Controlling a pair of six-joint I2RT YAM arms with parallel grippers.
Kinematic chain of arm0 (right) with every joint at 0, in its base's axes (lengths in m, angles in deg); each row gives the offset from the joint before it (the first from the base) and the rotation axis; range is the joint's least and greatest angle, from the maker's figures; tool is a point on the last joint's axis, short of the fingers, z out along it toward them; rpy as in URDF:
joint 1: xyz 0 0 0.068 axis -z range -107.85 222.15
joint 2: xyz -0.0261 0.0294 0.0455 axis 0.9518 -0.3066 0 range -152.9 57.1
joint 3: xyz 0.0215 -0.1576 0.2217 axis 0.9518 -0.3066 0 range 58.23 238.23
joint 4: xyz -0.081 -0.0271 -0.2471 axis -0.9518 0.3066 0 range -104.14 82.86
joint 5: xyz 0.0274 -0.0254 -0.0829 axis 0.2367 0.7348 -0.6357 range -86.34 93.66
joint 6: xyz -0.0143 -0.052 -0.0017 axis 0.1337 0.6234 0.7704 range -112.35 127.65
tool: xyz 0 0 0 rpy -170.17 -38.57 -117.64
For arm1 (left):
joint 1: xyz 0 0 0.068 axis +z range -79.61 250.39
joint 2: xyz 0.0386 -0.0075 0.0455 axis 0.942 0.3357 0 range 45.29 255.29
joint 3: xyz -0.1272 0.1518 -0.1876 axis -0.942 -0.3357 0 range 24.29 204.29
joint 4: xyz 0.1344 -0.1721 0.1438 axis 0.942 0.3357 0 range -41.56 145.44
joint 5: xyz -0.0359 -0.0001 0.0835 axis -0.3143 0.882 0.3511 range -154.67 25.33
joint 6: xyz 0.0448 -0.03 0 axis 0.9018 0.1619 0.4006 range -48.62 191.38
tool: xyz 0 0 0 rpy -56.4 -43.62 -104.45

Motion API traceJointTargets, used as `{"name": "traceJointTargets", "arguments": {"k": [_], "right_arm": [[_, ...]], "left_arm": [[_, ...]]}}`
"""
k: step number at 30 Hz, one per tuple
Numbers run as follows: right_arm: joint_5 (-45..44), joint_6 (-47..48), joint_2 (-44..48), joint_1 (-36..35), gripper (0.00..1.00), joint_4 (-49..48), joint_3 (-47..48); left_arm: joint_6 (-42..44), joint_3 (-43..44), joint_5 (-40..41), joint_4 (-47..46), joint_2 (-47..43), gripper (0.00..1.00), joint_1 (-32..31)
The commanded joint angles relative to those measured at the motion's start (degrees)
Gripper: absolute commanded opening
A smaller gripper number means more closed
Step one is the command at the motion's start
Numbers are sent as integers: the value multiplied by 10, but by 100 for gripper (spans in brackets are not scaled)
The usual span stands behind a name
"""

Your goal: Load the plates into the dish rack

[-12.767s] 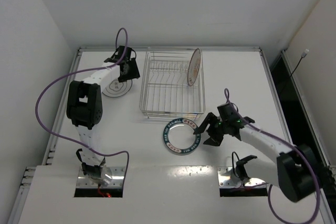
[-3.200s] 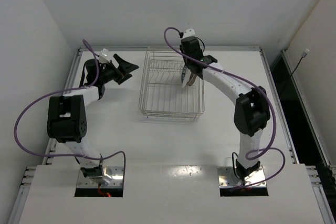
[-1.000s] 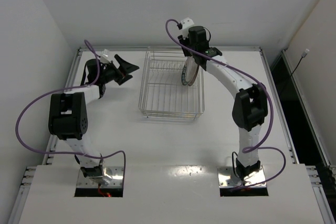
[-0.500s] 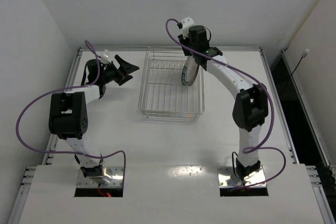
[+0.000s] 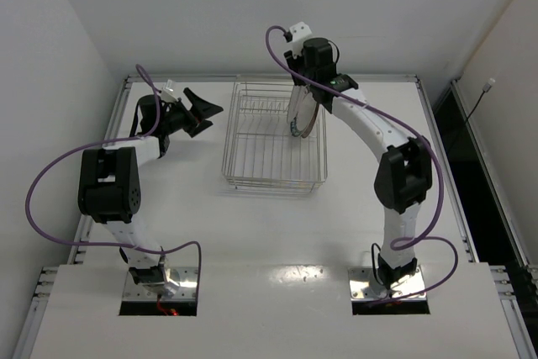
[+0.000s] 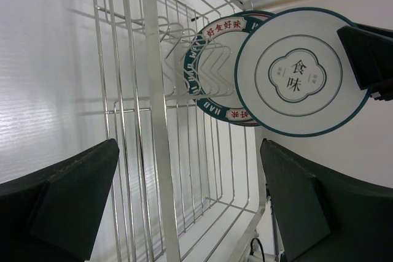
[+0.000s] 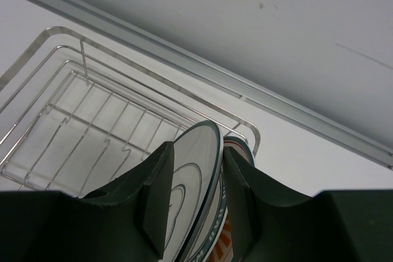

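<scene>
Right gripper (image 7: 197, 153) pinches plate (image 6: 298, 72) (perhaps slotted).

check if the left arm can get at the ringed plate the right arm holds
Probably not easily: the left jaws stand open outside the dish rack's left side; the ringed plate is at its right end, pinched in the right jaws.

Counter (image 5: 252, 233): white, matt, rectangular, with a faint glare patch near the front edge.
Aluminium rail (image 5: 378, 78): runs along the counter's far edge.
Back wall (image 5: 277, 6): plain white, with a few small marks in the right wrist view.
Left wall (image 5: 42, 124), right wall (image 5: 517, 31): plain white.
Dark gap (image 5: 458, 149): right of the counter, with a thin black cable (image 5: 479, 98) ending in a white plug.
Light: even, with soft shadows.
</scene>
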State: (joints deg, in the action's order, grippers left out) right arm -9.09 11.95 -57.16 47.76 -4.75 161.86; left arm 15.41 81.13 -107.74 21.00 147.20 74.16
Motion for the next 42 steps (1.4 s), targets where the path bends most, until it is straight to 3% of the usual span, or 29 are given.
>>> {"name": "traceJointTargets", "arguments": {"k": [1,42], "right_arm": [[8,1,47,-8,0,-47,28],[8,22,-33,7,0,-42,-5]], "left_arm": [[6,19,-7,-17,-1,100,2],[6,24,-7,-17,4,100,2]]}}
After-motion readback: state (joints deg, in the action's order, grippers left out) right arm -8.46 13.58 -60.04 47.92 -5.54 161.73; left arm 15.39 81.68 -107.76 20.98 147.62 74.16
